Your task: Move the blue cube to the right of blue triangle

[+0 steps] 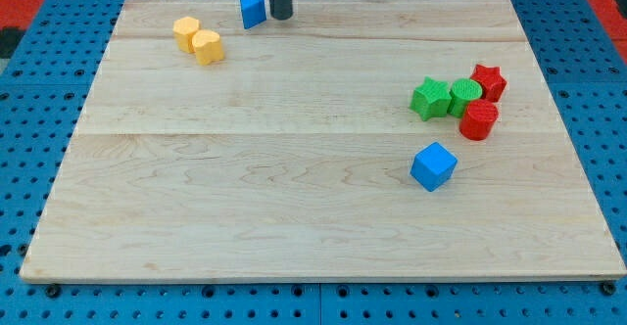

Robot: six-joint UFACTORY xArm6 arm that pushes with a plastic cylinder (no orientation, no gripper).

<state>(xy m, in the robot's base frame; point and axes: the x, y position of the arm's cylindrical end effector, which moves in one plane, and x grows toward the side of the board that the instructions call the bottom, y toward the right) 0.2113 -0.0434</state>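
Board: a pale wooden table top [294, 198] made of long planks, lying on a blue perforated base [29, 90]; everything below is placed relative to the small blue plastic triangle block.
Blue triangle: the small blue plastic triangle block [253, 11] stands at the view's top edge of the board, left of centre.
My tip: the straight dark rod ends at my tip [281, 17], just beside the blue triangle on its right, apparently not quite touching; I cannot tell for sure.
Pincer state: there is no pincer on this arm, only the rod, so nothing can be clenched or released; blocks are only shoved.
Blue cube: the blue plastic cube [433, 165], the task's block, lies well apart from the blue triangle, far toward the view's bottom right, loose and alone on the wood.
Why so placed: my tip occupies the very spot where the cube should end up, which I judge to be a pushing position, not a parked one; the cube is untouched and the task looks barely begun.
Next move, as a judgement: my tip would push the blue triangle left, toward the yellow blocks.
Obstacles: a green star-like block [428, 99], a green rounded block [464, 95], a red star-like block [488, 80] and a red cylinder block [479, 120] cluster to the blue triangle's lower right, just above the cube.
Others: two yellow blocks [197, 39], touching, sit to the triangle's left.
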